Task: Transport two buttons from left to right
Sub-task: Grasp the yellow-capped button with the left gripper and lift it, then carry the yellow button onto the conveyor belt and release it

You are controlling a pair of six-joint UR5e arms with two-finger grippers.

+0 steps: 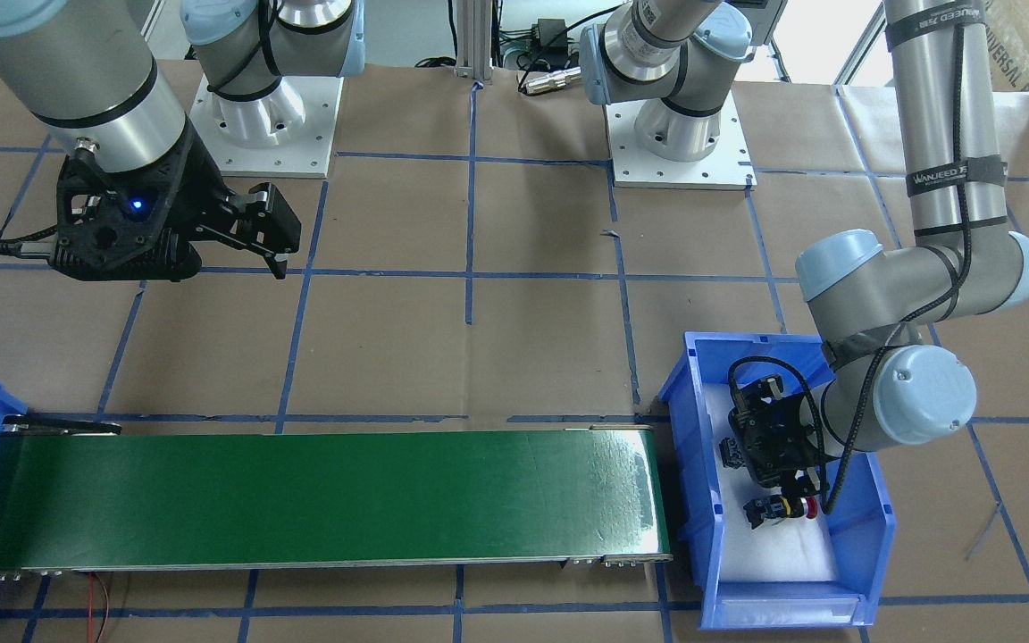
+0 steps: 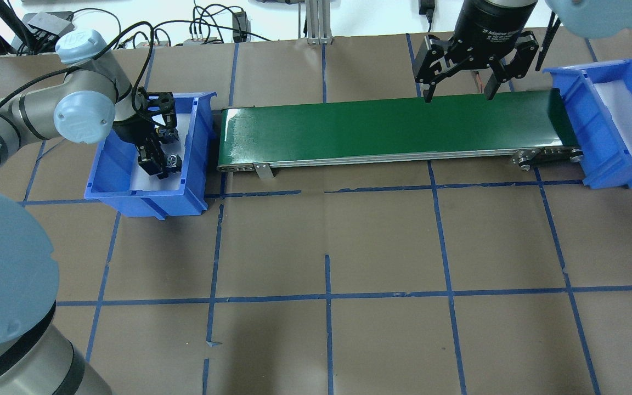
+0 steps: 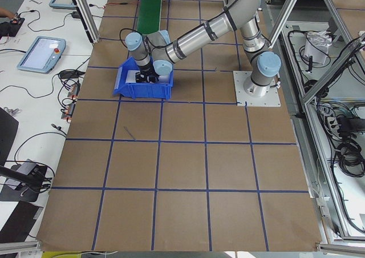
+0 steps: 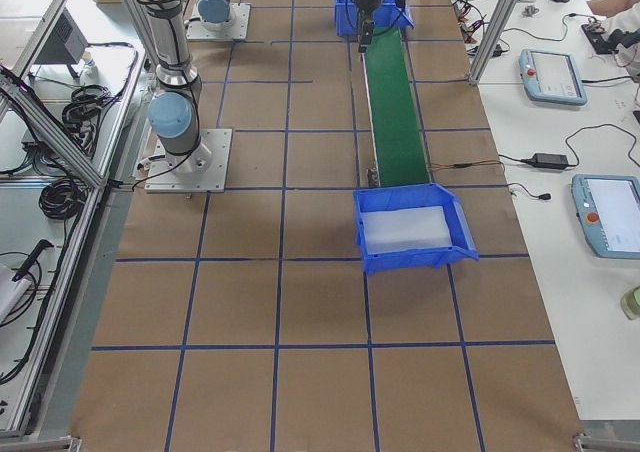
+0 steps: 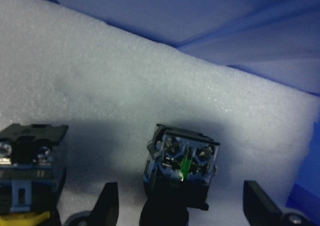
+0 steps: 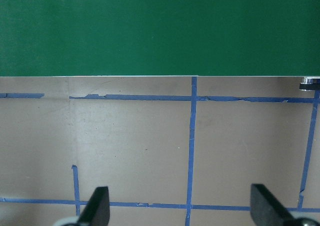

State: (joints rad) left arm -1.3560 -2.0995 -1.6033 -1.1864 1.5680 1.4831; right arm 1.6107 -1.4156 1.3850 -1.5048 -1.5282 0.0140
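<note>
My left gripper (image 1: pixel 791 487) is open and reaches down into the blue bin (image 1: pixel 872 518) on a white foam pad. In the left wrist view its fingers (image 5: pixel 107 203) stand either side of one button's contact block (image 5: pixel 181 161), whose cap is hidden. A second button (image 5: pixel 30 161) with a yellow cap edge lies just to its left. The front-facing view shows a red-capped button (image 1: pixel 782 509) by the fingertips and another dark one (image 1: pixel 733 451). My right gripper (image 2: pixel 458 90) is open and empty, hanging above the far side of the green belt.
The green conveyor belt (image 2: pixel 393 129) runs between the left bin (image 2: pixel 129 192) and a second blue bin (image 2: pixel 618 120) with a white pad at its right end. The brown table has blue tape lines. The right wrist view shows the belt edge (image 6: pixel 150 31).
</note>
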